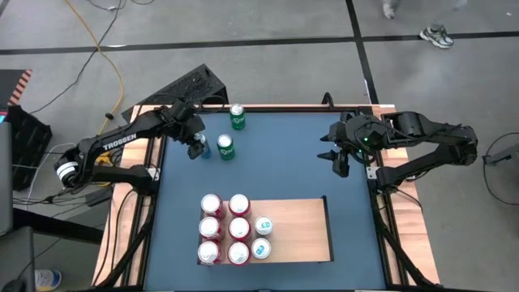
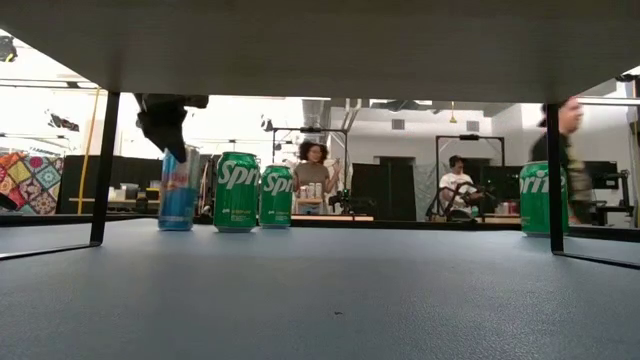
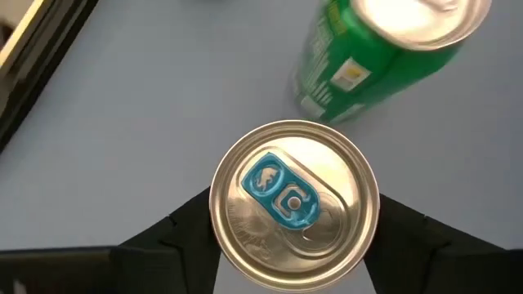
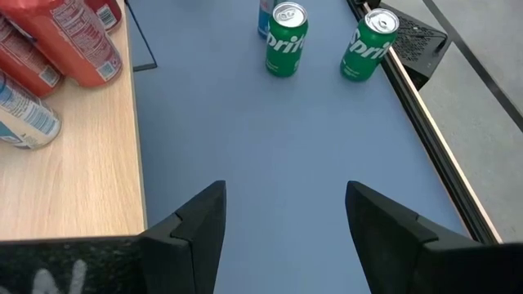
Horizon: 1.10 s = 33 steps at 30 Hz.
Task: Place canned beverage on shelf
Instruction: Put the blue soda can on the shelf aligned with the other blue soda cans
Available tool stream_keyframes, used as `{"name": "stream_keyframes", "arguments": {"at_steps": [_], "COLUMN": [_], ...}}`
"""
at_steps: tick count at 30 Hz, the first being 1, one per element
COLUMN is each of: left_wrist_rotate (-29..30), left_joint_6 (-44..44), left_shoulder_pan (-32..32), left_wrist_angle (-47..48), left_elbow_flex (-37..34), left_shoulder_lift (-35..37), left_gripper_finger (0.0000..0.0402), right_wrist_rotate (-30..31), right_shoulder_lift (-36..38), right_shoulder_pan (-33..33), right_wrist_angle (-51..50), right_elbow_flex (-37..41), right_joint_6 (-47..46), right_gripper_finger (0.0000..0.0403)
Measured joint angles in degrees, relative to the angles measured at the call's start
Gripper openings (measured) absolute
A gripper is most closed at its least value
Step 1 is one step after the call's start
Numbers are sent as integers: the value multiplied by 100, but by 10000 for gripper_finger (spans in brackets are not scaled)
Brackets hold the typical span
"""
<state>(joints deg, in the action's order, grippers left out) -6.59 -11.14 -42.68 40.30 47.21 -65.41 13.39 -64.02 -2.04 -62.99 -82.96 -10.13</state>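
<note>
Sitting between left claw (image 3: 294,245) fingers: blue can (image 3: 294,200)

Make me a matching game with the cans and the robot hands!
Things:
1. blue can
2. red cans
3. right hand
4. green can

Places or states:
A. standing on the shelf
B. open and empty, above bare table
C. between the left hand's fingers
D. on the table next to the blue can

Pairs: 1-C, 2-A, 3-B, 4-D

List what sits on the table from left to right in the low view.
Slim blue can under the left gripper → tall green Sprite can → second green Sprite can farther back → lone green Sprite can at far right.
</note>
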Motion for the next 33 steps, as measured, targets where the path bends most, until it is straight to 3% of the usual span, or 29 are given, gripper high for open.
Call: {"name": "stream_keyframes", "arguments": {"at_steps": [8, 19, 24, 33], "left_wrist_rotate": [297, 1148, 1737, 2520], "left_joint_6": [909, 1662, 1781, 1304], "left_shoulder_pan": [434, 2038, 2937, 3960], "left_wrist_angle": [559, 1191, 1185, 1465], "left_elbow_flex": [499, 2447, 3403, 4608], "left_shoulder_lift": [435, 760, 422, -764], "left_gripper_finger": [216, 216, 216, 216], "right_wrist_rotate": [7, 22, 11, -316], "right_shoulder_lift": [-1, -151, -442, -838], "right_shoulder_pan": [0, 0, 0, 35], "right_wrist_angle": [1, 14, 195, 2506], "right_elbow_flex": [0, 11, 11, 8], "right_joint_6": [-37, -50, 154, 1325], "right_gripper_finger": [235, 235, 235, 235]}}
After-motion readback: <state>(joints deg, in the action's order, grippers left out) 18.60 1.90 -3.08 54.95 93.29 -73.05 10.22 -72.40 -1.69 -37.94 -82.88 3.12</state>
